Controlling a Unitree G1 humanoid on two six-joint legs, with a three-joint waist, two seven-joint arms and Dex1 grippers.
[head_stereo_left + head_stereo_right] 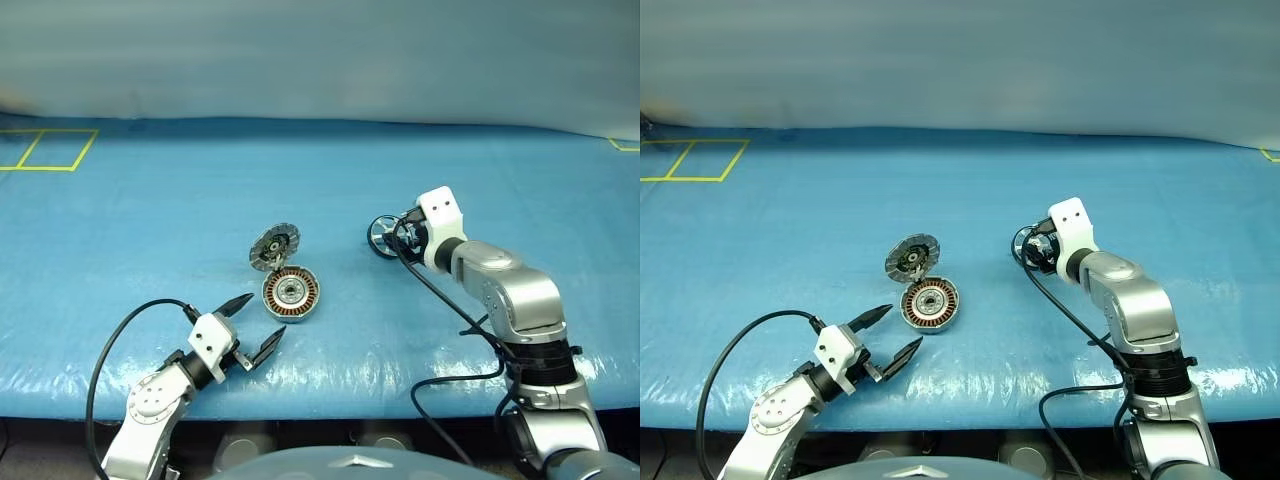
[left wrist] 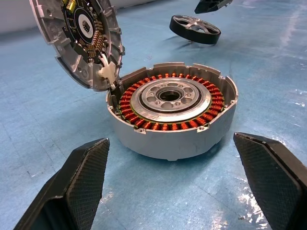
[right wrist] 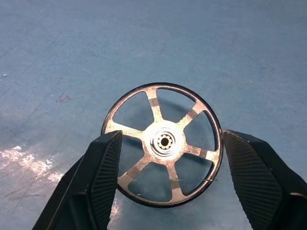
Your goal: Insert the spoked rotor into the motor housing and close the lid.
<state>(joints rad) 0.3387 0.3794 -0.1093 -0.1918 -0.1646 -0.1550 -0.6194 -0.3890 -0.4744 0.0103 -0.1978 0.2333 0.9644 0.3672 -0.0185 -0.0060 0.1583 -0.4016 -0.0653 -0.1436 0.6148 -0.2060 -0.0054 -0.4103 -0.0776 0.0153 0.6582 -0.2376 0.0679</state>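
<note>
The motor housing (image 1: 291,292) lies open on the blue table, showing copper windings around a silver centre (image 2: 170,98). Its lid (image 1: 274,246) stands tilted up from the far edge, ribbed inner face (image 2: 79,38) showing. My left gripper (image 1: 262,318) is open just in front of the housing, a finger toward each side and clear of it. The spoked rotor (image 1: 384,236), black-rimmed with silver spokes, rests to the housing's right. My right gripper (image 3: 169,136) is part open just above the rotor (image 3: 163,143), its fingers (image 3: 103,167) not yet down beside the rim.
Blue sheeting (image 1: 150,220) covers the whole table. Yellow tape squares (image 1: 50,150) mark the far left corner. Black cables loop beside both arms near the table's front edge (image 1: 330,400). Open table lies between the housing and the rotor.
</note>
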